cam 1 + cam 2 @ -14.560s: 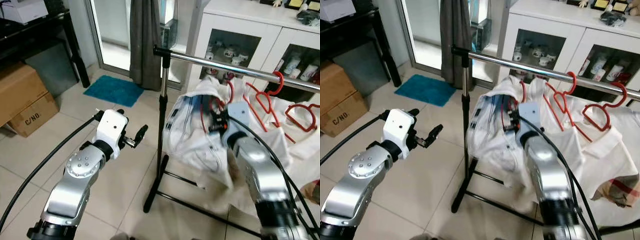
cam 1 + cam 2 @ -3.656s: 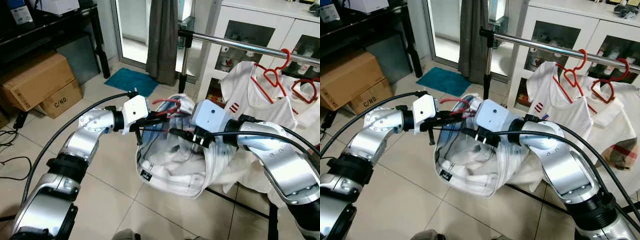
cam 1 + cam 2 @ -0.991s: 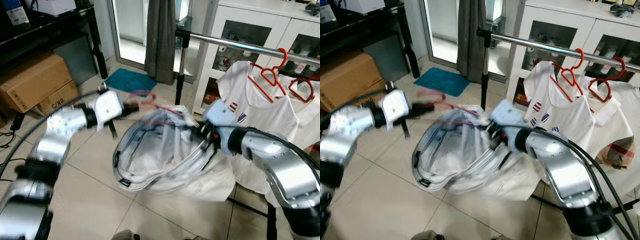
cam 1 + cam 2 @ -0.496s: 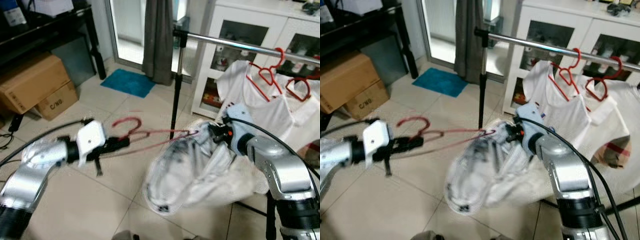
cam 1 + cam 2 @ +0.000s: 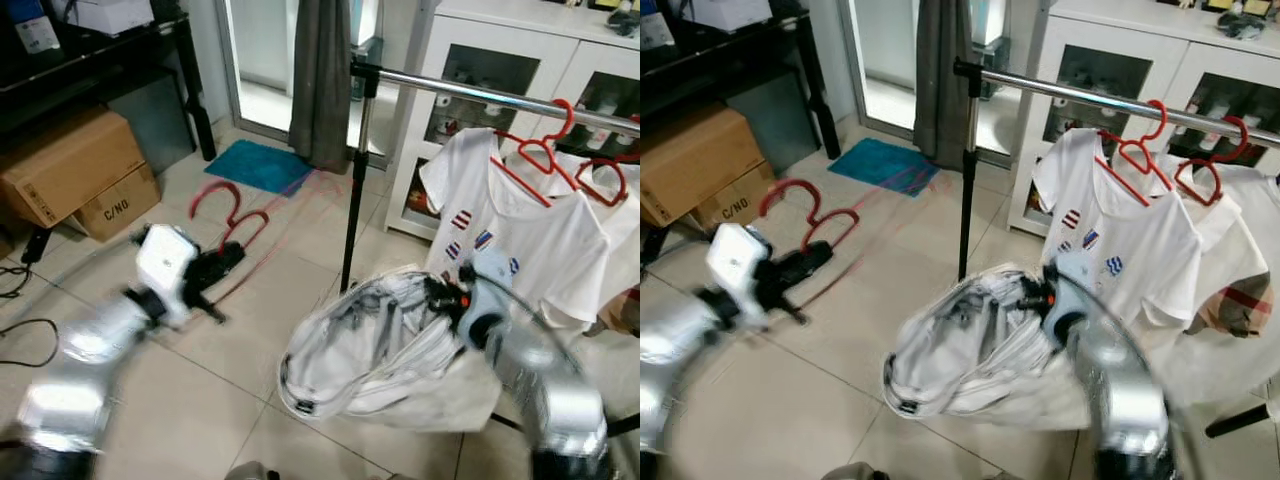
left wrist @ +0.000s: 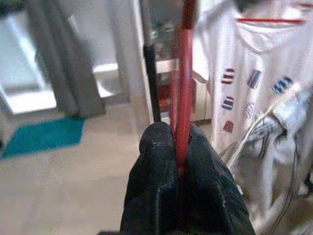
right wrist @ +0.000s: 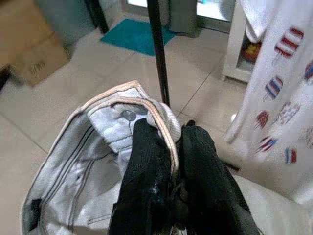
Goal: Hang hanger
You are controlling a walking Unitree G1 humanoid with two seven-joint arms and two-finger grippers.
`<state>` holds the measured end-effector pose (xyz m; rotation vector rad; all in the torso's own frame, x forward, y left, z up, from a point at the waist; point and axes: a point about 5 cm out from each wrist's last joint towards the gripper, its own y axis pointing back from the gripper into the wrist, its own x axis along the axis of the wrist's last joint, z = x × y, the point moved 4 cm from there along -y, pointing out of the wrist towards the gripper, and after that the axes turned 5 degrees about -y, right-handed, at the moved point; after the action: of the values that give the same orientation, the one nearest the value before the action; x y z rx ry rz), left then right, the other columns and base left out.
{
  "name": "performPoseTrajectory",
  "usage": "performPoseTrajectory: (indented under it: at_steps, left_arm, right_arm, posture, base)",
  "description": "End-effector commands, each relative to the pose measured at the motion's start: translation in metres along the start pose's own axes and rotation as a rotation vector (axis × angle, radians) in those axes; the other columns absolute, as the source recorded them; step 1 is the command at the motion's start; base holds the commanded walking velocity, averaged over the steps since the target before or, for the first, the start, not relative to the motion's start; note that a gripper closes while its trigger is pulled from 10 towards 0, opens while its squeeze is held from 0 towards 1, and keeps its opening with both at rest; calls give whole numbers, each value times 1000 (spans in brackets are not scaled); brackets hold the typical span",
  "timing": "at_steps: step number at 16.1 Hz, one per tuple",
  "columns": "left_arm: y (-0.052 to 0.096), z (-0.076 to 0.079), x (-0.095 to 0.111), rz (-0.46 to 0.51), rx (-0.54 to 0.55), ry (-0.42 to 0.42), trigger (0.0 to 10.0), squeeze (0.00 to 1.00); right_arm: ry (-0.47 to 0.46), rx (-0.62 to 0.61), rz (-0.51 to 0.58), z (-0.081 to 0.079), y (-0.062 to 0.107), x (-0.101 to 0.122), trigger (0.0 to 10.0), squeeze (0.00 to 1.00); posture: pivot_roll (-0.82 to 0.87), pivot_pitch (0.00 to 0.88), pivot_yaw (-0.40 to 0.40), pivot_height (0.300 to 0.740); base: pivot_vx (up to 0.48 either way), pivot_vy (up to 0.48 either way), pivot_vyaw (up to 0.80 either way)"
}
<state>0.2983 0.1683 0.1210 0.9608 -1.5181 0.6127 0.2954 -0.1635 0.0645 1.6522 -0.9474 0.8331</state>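
A red hanger (image 5: 226,208) is clamped in my left gripper (image 5: 228,262), low over the floor on the left, hook uppermost; the picture there is blurred. In the left wrist view the fingers (image 6: 156,147) are shut on the hanger's red wire (image 6: 184,73). My right gripper (image 5: 441,296) is shut on the waistband of crumpled white trousers (image 5: 370,350), which sag beside the rack's pole. In the right wrist view the waistband edge (image 7: 156,110) is pinched between the jaws. The chrome rail (image 5: 470,92) runs above, carrying a white printed shirt (image 5: 500,235) on another red hanger (image 5: 540,160).
The rack's upright pole (image 5: 353,190) stands between my arms. Cardboard boxes (image 5: 70,175) and a black table (image 5: 110,60) are at the left. A teal mat (image 5: 255,165) and a grey curtain (image 5: 322,80) lie behind. A white glass-fronted cabinet (image 5: 500,60) backs the rail.
The hanger has come free of the white trousers: my left gripper has swung it away to the left. The trousers now hang from my right gripper alone.
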Motion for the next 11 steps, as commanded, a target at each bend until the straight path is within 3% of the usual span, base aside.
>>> performPoseTrajectory:
  at_steps: [1,2,3,4,7,11]
  left_arm:
    - [-5,2,-6,-54,35,-2,10000,0]
    - [-6,4,-8,-72,36,3,10000,0]
    - [-11,8,-14,-85,105,25,10000,0]
    - [-13,8,-16,-91,137,36,10000,0]
    - [-6,3,-19,-135,194,15,10000,0]
    - [-2,0,-5,-125,224,19,10000,0]
  right_arm:
    - [-6,-20,111,-2,6,23,4863,0]
    - [-7,-25,114,-2,7,23,4863,0]
    - [-19,-55,162,-1,11,26,10000,0]
    - [-29,-68,177,1,12,27,10000,0]
    - [8,-106,255,9,14,43,10000,0]
    - [7,-89,274,1,17,51,10000,0]
  posture:
    - [-58,0,0,740]
    - [-58,0,0,740]
    - [-41,0,-13,740]
    - [-38,0,-17,740]
    - [3,0,-48,740]
    - [-8,0,-55,740]
  base:
    - [0,0,0]
    - [0,0,0]
    - [0,0,0]
    - [0,0,0]
    - [0,0,-800]
    - [0,0,-800]
